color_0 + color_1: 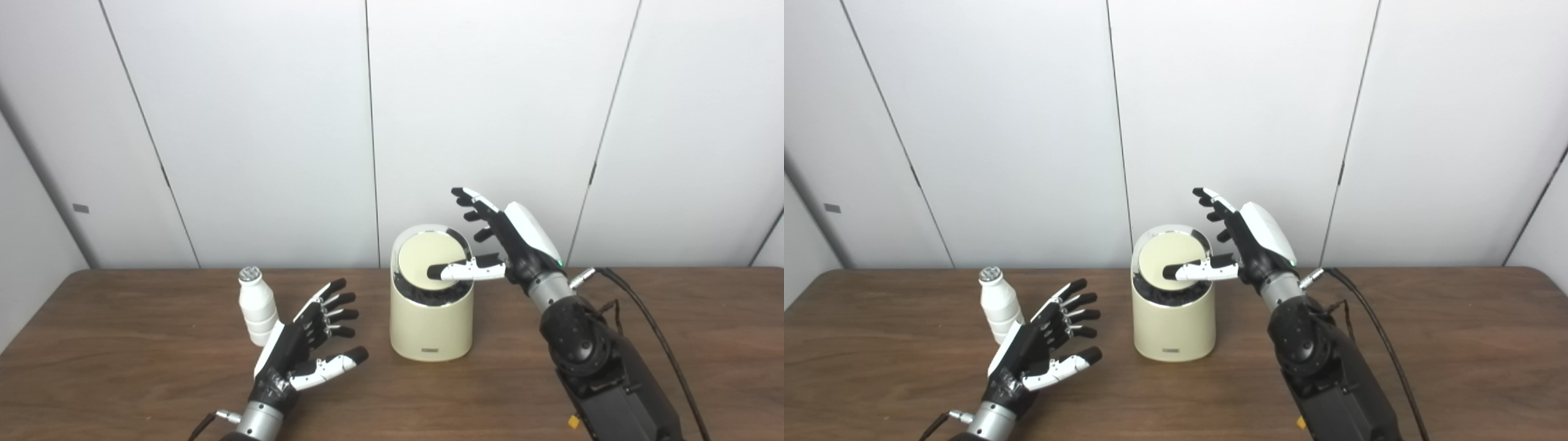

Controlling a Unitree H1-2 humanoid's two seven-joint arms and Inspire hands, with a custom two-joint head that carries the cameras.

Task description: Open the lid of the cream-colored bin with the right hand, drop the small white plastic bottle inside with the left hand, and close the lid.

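Note:
The cream-colored bin stands on the brown table at the middle. Its round lid is shut, with a shiny dark rim showing along its front edge. My right hand is open beside the bin's upper right, and its thumb lies on the lid's right part while the fingers spread above. The small white plastic bottle stands upright left of the bin. My left hand is open, palm facing sideways, just right of and in front of the bottle, and holds nothing.
White wall panels stand close behind the table's back edge. A black cable runs along my right arm over the table's right side.

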